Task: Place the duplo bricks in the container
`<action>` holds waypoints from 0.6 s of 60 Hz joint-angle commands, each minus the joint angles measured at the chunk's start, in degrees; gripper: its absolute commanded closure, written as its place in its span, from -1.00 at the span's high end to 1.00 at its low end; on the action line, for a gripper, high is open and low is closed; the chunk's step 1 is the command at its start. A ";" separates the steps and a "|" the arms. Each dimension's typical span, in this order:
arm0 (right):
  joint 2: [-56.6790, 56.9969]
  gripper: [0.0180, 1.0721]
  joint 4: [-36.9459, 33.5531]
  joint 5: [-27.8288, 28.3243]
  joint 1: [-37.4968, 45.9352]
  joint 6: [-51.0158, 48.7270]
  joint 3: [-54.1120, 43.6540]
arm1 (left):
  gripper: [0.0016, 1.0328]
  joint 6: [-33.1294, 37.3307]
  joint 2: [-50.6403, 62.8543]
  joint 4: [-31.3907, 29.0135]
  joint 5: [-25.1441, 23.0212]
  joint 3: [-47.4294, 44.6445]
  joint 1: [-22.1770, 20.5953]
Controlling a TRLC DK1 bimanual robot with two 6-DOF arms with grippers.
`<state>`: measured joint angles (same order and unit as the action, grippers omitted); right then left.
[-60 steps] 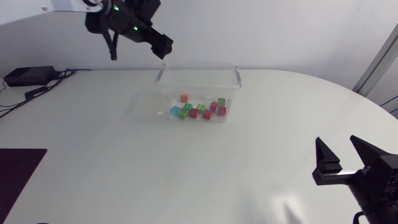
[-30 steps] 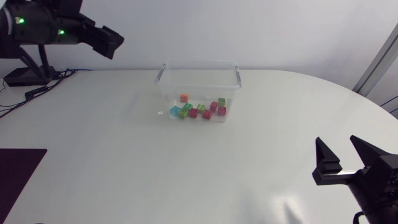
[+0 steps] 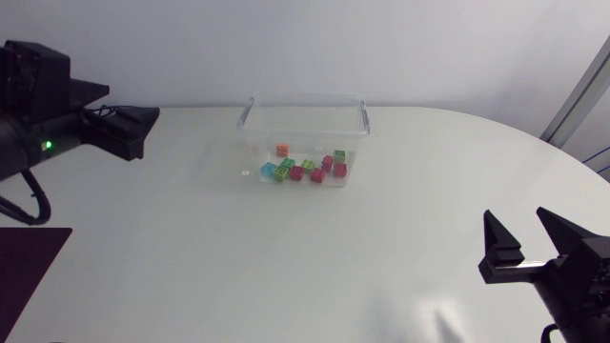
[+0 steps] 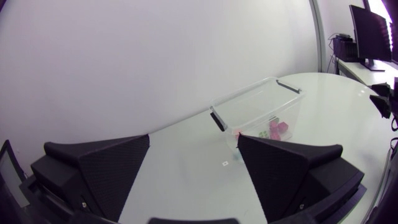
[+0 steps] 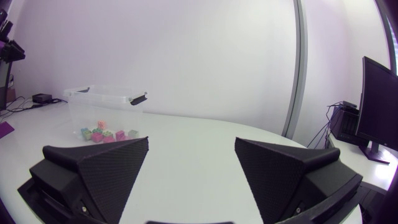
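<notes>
My left gripper (image 4: pixel 193 144) and right gripper (image 5: pixel 191 143) both sit spread wide, holding nothing. The bricks (image 3: pixel 307 166) are all in the clear container (image 3: pixel 305 119), ahead of both, well apart from either.

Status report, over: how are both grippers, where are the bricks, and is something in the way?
Left gripper open, empty. Right gripper open, empty. Bricks lie inside the box, none seen outside. Nothing seen in the way.
</notes>
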<state>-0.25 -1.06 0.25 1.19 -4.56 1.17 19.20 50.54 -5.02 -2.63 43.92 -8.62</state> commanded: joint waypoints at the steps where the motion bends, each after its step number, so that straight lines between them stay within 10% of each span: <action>1: 0.52 0.91 0.62 0.45 -0.31 -0.10 -1.17 | 0.92 -1.89 -5.63 2.73 -1.15 -6.04 0.45; 36: 0.46 0.91 0.71 0.31 -0.49 0.86 -1.17 | 0.92 -6.51 -28.03 6.27 -0.57 -26.28 1.93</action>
<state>-0.25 -1.06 0.23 1.19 -4.51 1.17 15.05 24.67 0.58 -3.11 20.14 -7.55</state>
